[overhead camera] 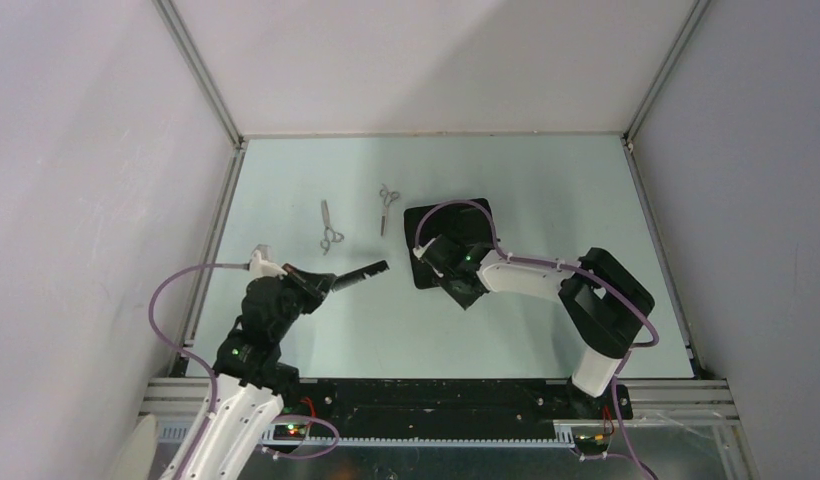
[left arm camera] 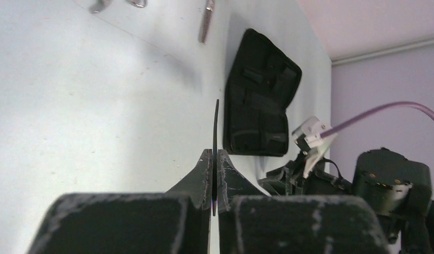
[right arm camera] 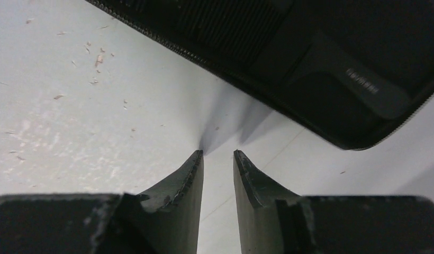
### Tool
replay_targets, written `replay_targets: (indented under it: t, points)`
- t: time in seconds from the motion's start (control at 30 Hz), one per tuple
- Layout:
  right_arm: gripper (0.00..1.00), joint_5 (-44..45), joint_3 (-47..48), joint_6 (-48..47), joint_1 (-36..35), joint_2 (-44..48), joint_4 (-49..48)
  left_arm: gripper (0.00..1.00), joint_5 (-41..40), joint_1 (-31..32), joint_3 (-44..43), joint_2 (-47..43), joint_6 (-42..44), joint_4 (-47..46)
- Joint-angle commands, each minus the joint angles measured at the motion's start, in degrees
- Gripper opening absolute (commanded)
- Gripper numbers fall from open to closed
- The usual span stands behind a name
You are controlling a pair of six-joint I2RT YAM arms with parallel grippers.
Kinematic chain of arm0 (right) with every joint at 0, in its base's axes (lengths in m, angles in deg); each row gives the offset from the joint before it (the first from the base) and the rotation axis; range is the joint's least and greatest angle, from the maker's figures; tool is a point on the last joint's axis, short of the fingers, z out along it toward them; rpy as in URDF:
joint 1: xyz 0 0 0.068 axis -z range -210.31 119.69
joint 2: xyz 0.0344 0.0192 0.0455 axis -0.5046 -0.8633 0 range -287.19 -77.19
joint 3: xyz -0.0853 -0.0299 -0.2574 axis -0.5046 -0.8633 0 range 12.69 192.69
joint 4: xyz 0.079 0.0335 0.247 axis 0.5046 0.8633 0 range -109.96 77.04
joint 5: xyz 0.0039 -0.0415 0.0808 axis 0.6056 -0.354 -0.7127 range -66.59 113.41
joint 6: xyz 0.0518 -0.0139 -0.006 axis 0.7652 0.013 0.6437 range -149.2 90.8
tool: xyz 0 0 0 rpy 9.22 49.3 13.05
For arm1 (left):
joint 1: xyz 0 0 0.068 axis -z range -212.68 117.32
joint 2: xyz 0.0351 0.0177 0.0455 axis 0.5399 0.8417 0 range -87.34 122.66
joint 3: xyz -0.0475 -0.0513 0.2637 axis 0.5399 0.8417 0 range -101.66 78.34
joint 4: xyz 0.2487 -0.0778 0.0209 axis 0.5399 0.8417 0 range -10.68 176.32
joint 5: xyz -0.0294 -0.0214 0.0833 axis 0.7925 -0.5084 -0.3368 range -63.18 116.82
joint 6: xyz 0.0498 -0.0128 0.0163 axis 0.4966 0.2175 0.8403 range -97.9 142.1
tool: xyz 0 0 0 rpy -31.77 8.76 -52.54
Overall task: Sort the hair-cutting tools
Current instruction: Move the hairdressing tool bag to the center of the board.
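Pinching the black comb (overhead camera: 364,272) by its near end, the left hand (overhead camera: 324,283) has both fingers pressed flat on the thin strip. The rest of the comb juts out between 2 and 3 o'clock over the worktop (overhead camera: 546,190). The comb is lifted well clear of the surface. The step looks like carrying the comb to its place, either apart from the scissors or into the pouch (overhead camera: 474,220), which lies open at 3 o'clock of the comb's tip with its pockets and straps showing. Since the hold is right at one end, the long free part may swivel in the pads. A slow, level move suits it best, with the comb set fully down before the fingers let go. One pair of scissors (overhead camera: 330,228) lies at 11 o'clock of the comb, and the other pair (overhead camera: 387,205) at 12 o'clock of its tip, just beside the pouch's left edge. A swing toward 12 o'clock could knock either pair. The straight way to the pouch is also crowded, because the right arm reaches across the pouch's near half and its purple cable (overhead camera: 456,205) arches over the far half. The right hand (right arm camera: 218,153) hangs low at the pouch's zipped edge, fingers parted a little with nothing between them. In my judgement it should draw off before the comb goes in.
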Motion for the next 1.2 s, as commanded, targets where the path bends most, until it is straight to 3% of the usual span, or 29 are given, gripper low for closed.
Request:
replay_targets:
  t: [0.0, 0.23, 0.5, 0.9, 1.03, 1.17]
  points:
    - [0.33, 3.1, -0.3, -15.1, 0.2, 1.8, -4.5, 0.0, -2.3, -3.0, -2.4, -1.2, 2.1, 4.6]
    - [0.4, 4.1, -0.3, -27.7, 0.1, 1.2, -8.4, 0.0, -1.2, -4.1, -3.7, -1.4, 3.3, 5.0]
    - [0.41, 6.7, -0.2, -34.0, 0.1, 0.0, -11.0, 0.0, -0.4, -4.3, -4.1, -0.7, 4.1, 4.4]
    - [0.39, -2.7, 0.0, -39.4, 3.6, -2.7, -11.1, 0.0, 1.4, -4.5, -4.5, 0.5, 4.8, 4.0]
    - [0.28, -6.5, 0.1, -42.5, 3.9, -2.7, -9.7, 0.0, 2.0, -4.6, -4.4, 0.6, 5.2, 3.9]
    - [0.04, -7.8, 1.2, -43.7, 3.9, -3.3, -6.1, 0.0, 2.6, -4.6, -4.6, 0.5, 5.4, 4.0]
